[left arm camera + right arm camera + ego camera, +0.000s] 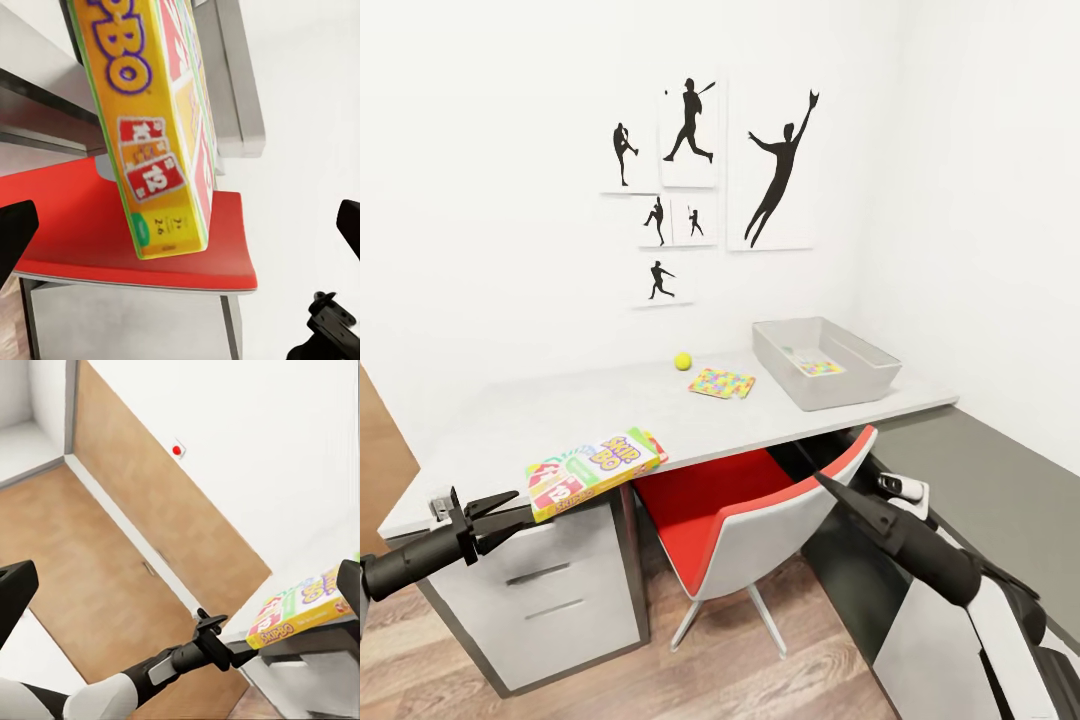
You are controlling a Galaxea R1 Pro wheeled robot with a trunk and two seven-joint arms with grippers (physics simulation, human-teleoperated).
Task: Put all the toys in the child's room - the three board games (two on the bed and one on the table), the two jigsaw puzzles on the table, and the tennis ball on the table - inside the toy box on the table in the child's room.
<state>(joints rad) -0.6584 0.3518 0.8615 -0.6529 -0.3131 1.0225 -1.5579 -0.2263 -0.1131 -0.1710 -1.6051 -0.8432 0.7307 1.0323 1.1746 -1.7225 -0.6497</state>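
Note:
The yellow Skip-Bo board game [595,470] lies flat at the front edge of the white table [510,420], partly overhanging it; a green and red edge peeks out at its far end. My left gripper [495,512] is open just short of the box's near end, and in the left wrist view the box [150,135] sits between the spread fingers untouched. A tennis ball [683,361] and a jigsaw puzzle [722,382] lie further back. The grey toy box [860,385] at the table's right end holds another mosaic slab [815,365]. My right gripper [838,492] is open and empty over the chair.
A red and white chair [760,500] stands under the table between my arms. White drawers [540,590] fill the table's left side. A low dark-grey cabinet [980,470] runs along the right wall. A brown door [150,547] is behind the left arm [150,671].

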